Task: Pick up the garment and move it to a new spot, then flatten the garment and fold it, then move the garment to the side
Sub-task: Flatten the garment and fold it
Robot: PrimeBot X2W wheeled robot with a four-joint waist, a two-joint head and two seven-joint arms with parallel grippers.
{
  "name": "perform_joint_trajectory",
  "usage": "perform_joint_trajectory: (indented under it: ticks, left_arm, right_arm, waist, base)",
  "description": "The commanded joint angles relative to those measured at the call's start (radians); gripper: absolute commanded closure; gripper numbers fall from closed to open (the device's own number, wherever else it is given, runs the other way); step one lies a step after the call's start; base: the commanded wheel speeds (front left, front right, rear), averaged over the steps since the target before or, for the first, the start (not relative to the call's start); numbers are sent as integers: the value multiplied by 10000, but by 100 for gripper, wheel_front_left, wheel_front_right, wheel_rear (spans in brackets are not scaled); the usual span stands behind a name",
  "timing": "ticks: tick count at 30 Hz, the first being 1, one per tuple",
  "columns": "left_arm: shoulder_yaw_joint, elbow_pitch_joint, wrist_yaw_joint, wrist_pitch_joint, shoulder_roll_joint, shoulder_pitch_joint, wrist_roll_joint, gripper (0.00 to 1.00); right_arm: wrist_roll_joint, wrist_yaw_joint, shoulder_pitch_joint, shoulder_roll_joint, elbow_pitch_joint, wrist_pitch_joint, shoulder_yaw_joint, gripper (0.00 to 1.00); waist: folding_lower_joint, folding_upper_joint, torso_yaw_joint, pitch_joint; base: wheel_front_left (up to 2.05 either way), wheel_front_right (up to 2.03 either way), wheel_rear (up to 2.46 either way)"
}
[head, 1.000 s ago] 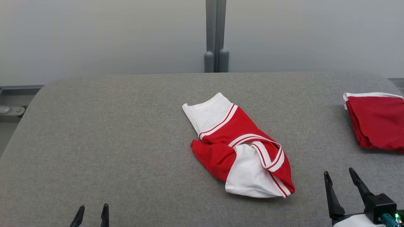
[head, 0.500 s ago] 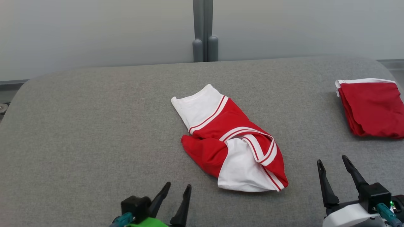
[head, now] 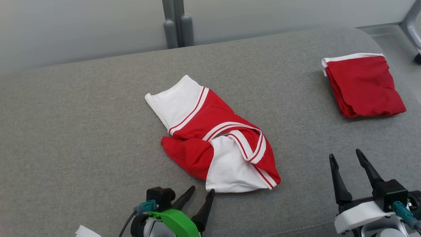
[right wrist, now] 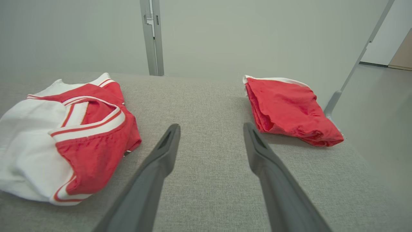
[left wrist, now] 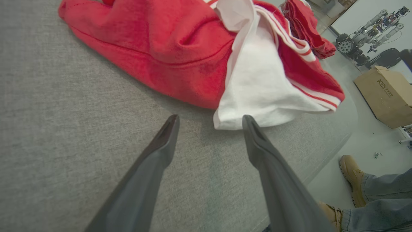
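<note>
Head view: the crumpled red-and-white garment is seen mid-frame on the grey table, the left gripper spread wide just below it, the right gripper spread wide at lower right. Left wrist view: its white hem is framed just above the fingertips. Right wrist view: it is shown at left.

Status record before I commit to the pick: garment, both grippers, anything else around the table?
garment: crumpled, red and white, middle of table, not held
left gripper: open, tips at garment's near white edge, gripping nothing
right gripper: open, over bare table, right of garment
folded cloth: red, table's far right
boot: a person's, on floor beside table
stage: pick-up not yet done
</note>
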Motion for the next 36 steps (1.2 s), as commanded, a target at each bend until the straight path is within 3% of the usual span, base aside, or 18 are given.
perform_joint_trajectory:
  ticks: [1,2,4,5,6,7,8,18,25,36]
  left_arm:
    - [-83,177,-24,-72,99,-238,-162,0]
    - [-168,301,-24,-88,111,-314,-271,0]
    - [-313,523,-25,-148,140,-490,-433,16]
    - [-390,640,-25,-155,148,-554,-503,31]
    - [-509,717,-25,-155,158,-627,-580,55]
    - [-610,763,-25,-215,159,-706,-691,66]
    - [-779,817,-25,-291,160,-823,-884,100]
    - [-1953,31,-26,-339,449,-1227,-1762,100]
    - [-2460,-1462,-24,-222,881,-1382,-2330,100]
    - [-1564,-4226,364,572,1716,-2774,-2708,100]
  right_arm:
    - [55,-8,-179,-37,-37,2,-20,0]
    - [48,-8,-182,-35,-38,2,-28,0]
    - [51,-8,-200,-27,-56,0,-36,0]
    - [46,-8,-210,-26,-62,2,-42,0]
    - [50,-8,-220,-34,-62,0,-48,0]
    - [56,-8,-235,-46,-52,2,-58,0]
    - [52,-8,-243,-44,-30,0,-75,0]
    - [2,-8,-192,92,80,2,-60,0]
    - [35,-8,-94,178,154,0,-53,0]
    - [81,-8,-195,373,200,0,-4,0]
  waist:
    - [0,-1,-355,346]
    - [0,-1,-401,386]
    - [0,-1,-469,446]
    - [0,-1,-493,466]
    - [0,-1,-514,482]
    - [0,-1,-531,495]
    - [0,-1,-548,500]
    - [0,-1,-450,401]
    - [0,-1,-397,300]
    - [0,-1,-312,274]
  base:
    - [0,0,0]
    - [0,0,0]
    - [0,0,0]
    - [0,0,0]
    - [0,0,0]
    - [0,0,0]
    - [0,0,0]
    - [0,0,0]
    - [0,0,0]
    - [0,0,0]
